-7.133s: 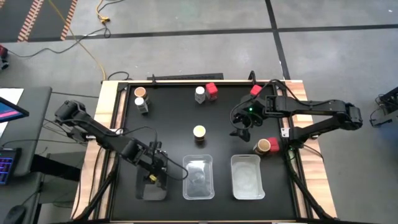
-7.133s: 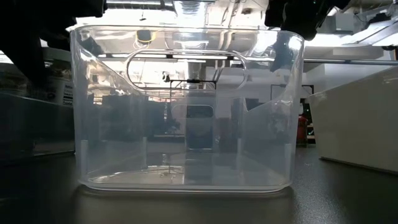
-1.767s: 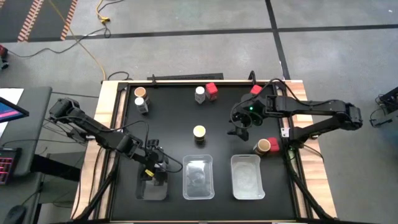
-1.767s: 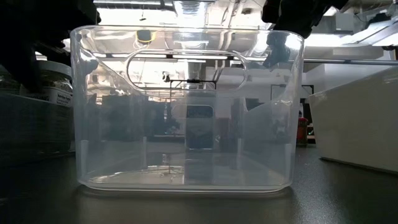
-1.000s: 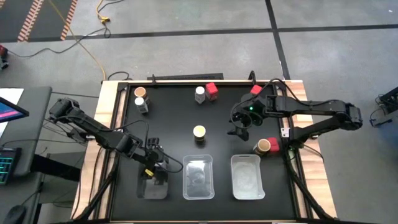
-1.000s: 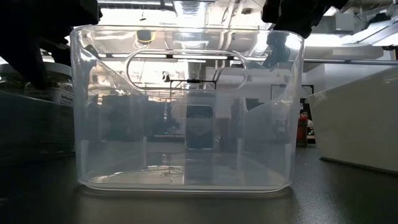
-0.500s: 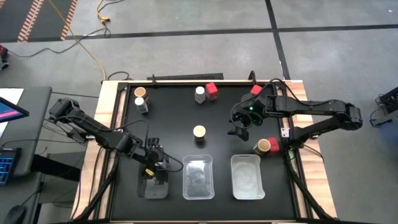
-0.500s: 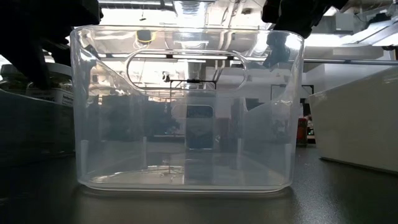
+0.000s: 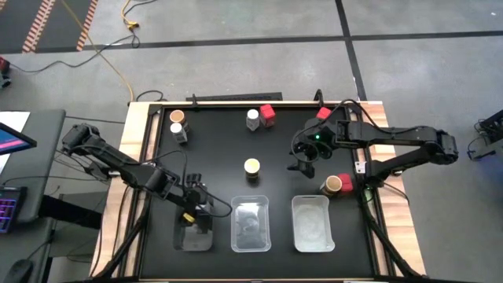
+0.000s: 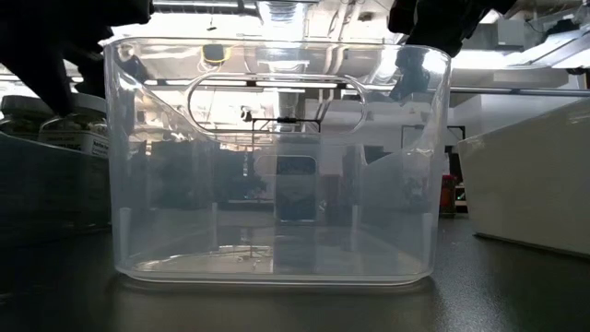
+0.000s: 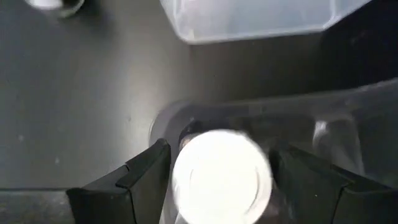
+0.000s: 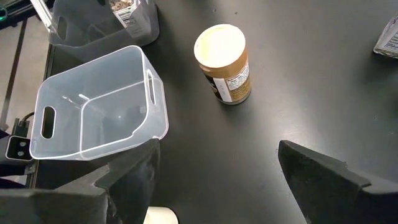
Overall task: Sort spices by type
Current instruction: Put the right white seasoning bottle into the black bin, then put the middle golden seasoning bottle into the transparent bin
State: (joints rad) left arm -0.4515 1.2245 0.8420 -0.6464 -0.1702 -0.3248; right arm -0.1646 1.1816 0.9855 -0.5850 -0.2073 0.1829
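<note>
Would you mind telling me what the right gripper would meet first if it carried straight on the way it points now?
Probably bare black table. The open right gripper aims between the cream-lidded jar and the clear tray; depth is hard to judge.

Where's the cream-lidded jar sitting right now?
In the high view the cream-lidded jar stands alone mid-table, just beyond the middle clear tray and left of the right gripper.

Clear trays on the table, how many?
1, the middle one of 3 in a row along the near edge in the high view: smoky left tray under the left gripper, clear middle tray, white right tray. None looks hidden.
</note>
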